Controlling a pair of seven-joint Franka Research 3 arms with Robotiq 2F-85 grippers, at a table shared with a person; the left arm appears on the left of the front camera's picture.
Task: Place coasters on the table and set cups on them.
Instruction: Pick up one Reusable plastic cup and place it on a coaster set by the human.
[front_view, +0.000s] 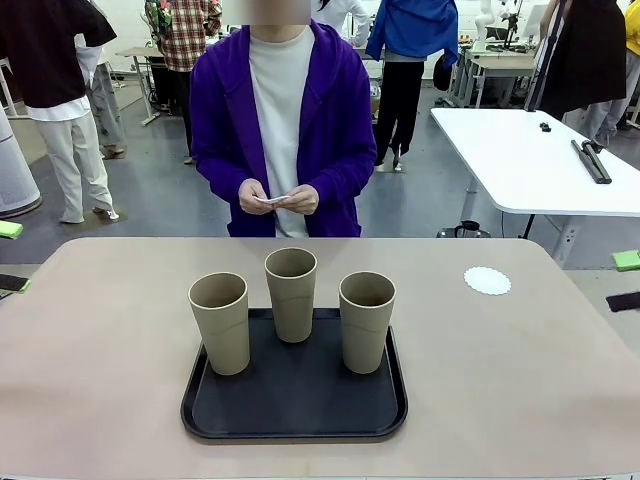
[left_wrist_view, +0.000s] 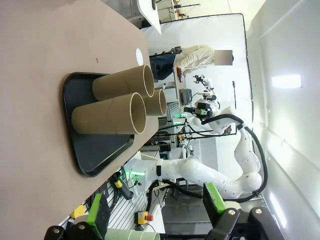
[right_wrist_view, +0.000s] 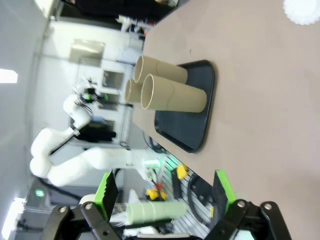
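Note:
Three tan cups stand upright on a black tray in the middle of the beige table. One white lacy coaster lies on the table to the right of the tray. Across the table, a person's hands hold more white coasters. My left gripper is open and holds nothing, off the table's left side, facing the cups and the coaster. My right gripper is open too, at the right side, facing the cups and the coaster.
A white table with black tools stands at the back right, and several people stand behind. Bare tabletop lies on both sides of the tray. Each wrist view shows the other white arm farther off.

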